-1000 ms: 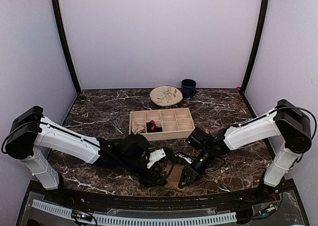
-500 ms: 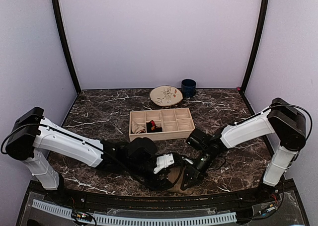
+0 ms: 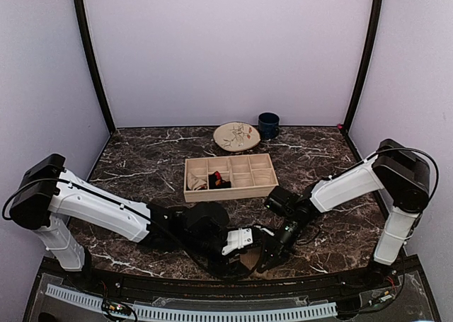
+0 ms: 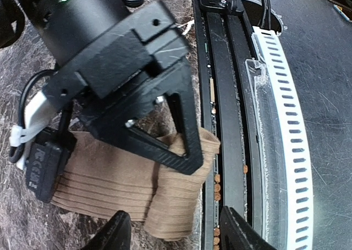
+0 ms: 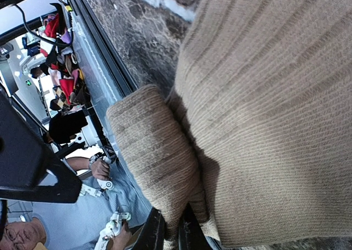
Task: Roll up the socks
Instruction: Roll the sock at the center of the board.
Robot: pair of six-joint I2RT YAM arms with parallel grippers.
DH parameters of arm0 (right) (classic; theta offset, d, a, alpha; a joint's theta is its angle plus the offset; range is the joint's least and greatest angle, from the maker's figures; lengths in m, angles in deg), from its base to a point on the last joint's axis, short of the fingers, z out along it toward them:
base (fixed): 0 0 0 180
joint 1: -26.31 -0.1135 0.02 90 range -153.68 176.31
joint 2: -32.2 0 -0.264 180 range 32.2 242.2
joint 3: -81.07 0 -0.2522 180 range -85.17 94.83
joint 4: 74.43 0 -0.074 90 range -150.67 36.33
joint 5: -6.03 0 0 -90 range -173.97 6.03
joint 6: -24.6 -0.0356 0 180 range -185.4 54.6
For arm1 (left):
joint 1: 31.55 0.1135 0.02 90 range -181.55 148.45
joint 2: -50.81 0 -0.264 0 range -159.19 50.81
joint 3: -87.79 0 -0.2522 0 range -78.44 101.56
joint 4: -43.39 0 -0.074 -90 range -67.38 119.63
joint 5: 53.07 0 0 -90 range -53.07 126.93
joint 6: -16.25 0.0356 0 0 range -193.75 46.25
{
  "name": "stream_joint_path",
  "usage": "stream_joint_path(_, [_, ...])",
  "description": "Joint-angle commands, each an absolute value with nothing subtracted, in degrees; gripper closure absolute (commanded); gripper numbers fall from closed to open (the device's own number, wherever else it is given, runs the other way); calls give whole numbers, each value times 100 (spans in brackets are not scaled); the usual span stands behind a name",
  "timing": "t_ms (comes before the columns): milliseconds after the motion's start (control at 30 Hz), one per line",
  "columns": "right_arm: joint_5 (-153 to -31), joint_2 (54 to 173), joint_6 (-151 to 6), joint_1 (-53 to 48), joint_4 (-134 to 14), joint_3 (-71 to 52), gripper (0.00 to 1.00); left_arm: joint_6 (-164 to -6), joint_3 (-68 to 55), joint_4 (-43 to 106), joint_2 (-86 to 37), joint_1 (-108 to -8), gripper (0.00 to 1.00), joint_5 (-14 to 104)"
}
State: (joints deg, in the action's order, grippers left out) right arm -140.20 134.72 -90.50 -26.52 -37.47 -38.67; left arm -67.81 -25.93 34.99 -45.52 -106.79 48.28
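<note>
Left wrist: left claw (image 4: 174, 234) gapes wide; right claw (image 5: 170, 232) pinches tan sock (image 4: 110, 179).

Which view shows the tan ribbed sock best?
Left wrist: the tan sock shows with its flat length and rolled end together. Right wrist gives only close-up ribbing; top external barely shows it.

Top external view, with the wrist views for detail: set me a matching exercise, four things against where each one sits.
Things
1. tan ribbed sock
2. dark blue mug
3. patterned plate
4. black and red sock

Places
A. in a compartment of the wooden divided tray
B. at the back of the table, right of the plate
C. at the near table edge, one end folded over
D. behind the tray, left of the mug

Pairs: 1-C, 2-B, 3-D, 4-A
</note>
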Motion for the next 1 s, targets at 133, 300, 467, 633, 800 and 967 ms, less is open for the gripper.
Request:
stream_joint_path(133, [-14215,13596,-9279,-2568,-4009,-3799,93,-6481,-2700,3470,-4747,-10856,46,4823])
stream_joint_path(300, [-14229,13615,-9381,-2516,-4120,-3803,93,-6472,-2688,3473,-4949,-10906,47,4775])
stream_joint_path(467, [-14270,13724,-9418,-2460,-4190,-3723,93,-6400,-2623,3446,-5216,-10902,47,4603])
stream_joint_path(633, [-14316,13894,-9320,-2417,-4105,-3544,93,-6331,-2648,3674,-5345,-10898,47,4235])
stream_joint_path(800, [-14317,14087,-9181,-2325,-3966,-3332,93,-6315,-2640,3854,-5393,-10788,46,3881])
stream_joint_path(967, [-14363,14190,-9165,-2237,-3962,-3216,93,-6259,-2633,3814,-5419,-10562,47,4084])
